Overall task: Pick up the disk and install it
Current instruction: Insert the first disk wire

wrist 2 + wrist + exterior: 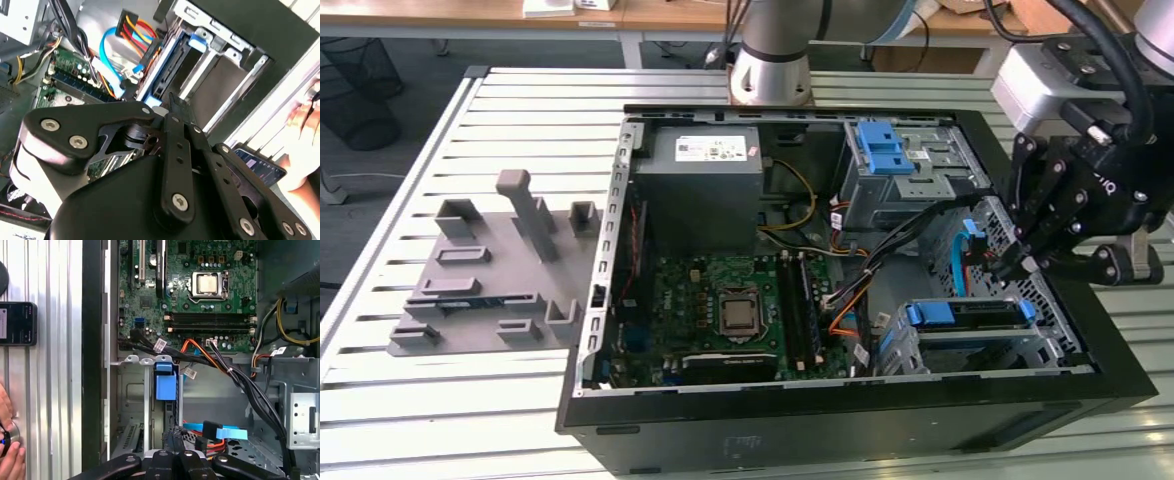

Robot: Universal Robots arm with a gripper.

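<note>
The disk (967, 315) stands on edge in the lower drive bay of the open computer case (854, 425), at the exterior view's right. Its blue carrier tab faces up. In the first wrist view the disk (166, 385) sits in the metal bay slot. In the second wrist view its blue frame (170, 65) runs along the bay rail. My black gripper (1007, 265) hangs over the case's right wall, above and just behind the disk. Its fingers are drawn together, apart from the disk. The gripper (174, 456) lines up with the disk's rear edge, and its linkage (162, 107) shows close up.
The case holds a grey power supply (707, 165), a green motherboard (734, 300), an upper cage with a bare blue latch (881, 150), and orange and black cables (215, 360). A grey fixture plate (487, 275) lies left. A phone (17, 322) and a hand (7, 450) rest beside the case.
</note>
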